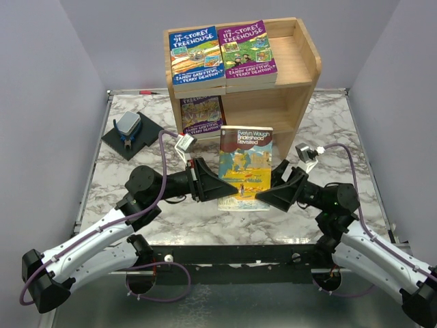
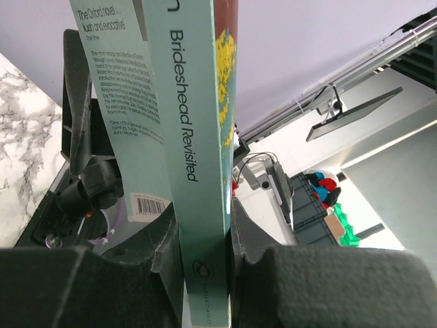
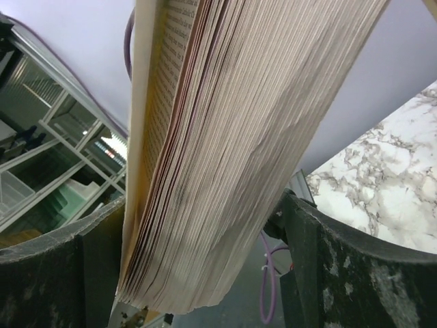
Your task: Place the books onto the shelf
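Top external view: the Brideshead Revisited paperback stands upright, cover towards the camera, just in front of the shelf, with an arm on either side, probably so it can be steadied and turned before it goes in. Whether its foot touches the table I cannot tell. The left gripper is clamped on the spine near its lower end; the left wrist view shows its fingers pressed tight against both covers, so this arm bears the weight. The right gripper stands with its jaws wide apart around the fore-edge. In the right wrist view the page block sits between the fingers with a gap on one side, so it is not gripping yet but closing to take the book over from the left. A blue Treehouse book and a purple Treehouse book lie flat side by side on the shelf's top, and a third Treehouse book lies flat on the lower tier.
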### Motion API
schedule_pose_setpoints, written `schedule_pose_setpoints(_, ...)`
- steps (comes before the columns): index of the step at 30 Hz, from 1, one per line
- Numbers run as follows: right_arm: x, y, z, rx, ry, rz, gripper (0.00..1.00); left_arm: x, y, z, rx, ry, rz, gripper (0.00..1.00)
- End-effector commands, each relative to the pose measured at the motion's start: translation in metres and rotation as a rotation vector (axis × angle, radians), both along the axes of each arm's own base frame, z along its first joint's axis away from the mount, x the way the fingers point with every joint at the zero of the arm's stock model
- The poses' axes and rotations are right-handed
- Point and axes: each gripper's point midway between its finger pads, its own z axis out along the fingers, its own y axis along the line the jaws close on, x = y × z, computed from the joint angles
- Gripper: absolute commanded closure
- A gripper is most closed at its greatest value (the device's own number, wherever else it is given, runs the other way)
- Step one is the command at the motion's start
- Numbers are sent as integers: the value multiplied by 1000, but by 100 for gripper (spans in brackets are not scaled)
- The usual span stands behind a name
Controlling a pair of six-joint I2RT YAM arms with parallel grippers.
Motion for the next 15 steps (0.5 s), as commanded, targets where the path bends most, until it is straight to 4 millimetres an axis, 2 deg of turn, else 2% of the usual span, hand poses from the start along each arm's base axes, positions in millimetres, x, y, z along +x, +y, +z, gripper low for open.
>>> schedule_pose_setpoints(1, -16, -3, 24, 51, -71, 69, 14, -8, 12, 33, -121, -108, 10, 100)
schedule_pose_setpoints(7, -22, -6, 34, 32, -83, 61, 26, 10, 7, -3, -2, -87, 97, 100)
schedule_pose_setpoints(10, -21, -7, 33, 7, -74, 42, 32, 23, 6, -24, 94, -79, 164, 100)
schedule_pose_setpoints(15, -15, -7, 27, -45, -35, 9, 38, 37, 8, -44, 178, -62, 244, 100)
